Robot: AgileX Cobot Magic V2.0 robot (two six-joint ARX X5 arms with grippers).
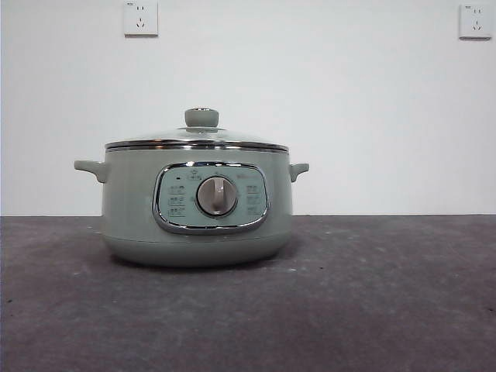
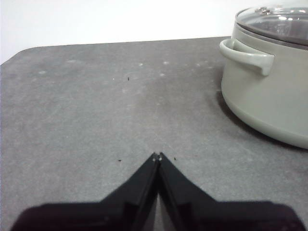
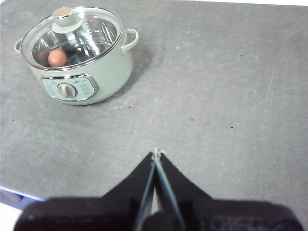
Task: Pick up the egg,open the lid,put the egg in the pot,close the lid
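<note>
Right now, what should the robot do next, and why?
Probably nothing more than keeping both arms back. The egg already lies inside the pot, seen through the glass lid, and the lid sits on the pot's rim. The left gripper and right gripper are both shut, holding nothing, away from the pot. The job looks finished.

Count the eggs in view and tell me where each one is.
1. The egg lies inside the pot, seen through the closed glass lid in the right wrist view. Others could be hidden behind the pot's wall.
</note>
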